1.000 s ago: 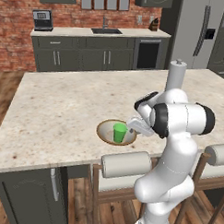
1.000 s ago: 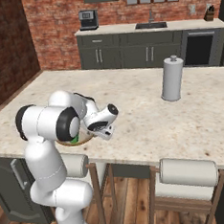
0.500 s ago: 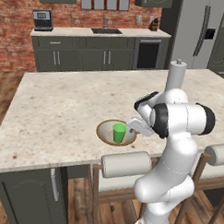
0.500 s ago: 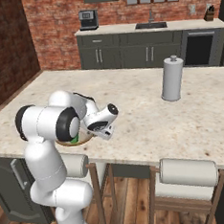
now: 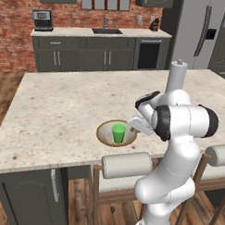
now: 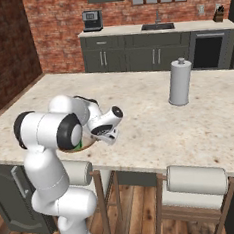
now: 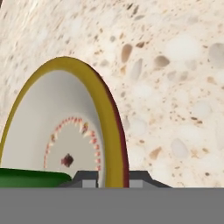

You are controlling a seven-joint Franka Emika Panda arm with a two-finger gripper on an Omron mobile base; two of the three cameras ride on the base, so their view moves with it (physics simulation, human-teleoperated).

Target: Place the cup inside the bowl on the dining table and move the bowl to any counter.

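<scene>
Bowl point(image 5: 108, 135) sits wide and shallow near the table's point(image 5: 58, 112) front edge, tan-rimmed, pale inside, with a small red dotted ring on its floor. Green cup point(image 5: 118, 133) stands upright inside it. The tool point(image 7: 112, 177) straddles the bowl's rim, fingers narrowly parted, one each side; contact is hard to make out.

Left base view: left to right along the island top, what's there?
Bowl with the cup standing in it → gripper at the bowl's right rim → paper towel roll.
</scene>
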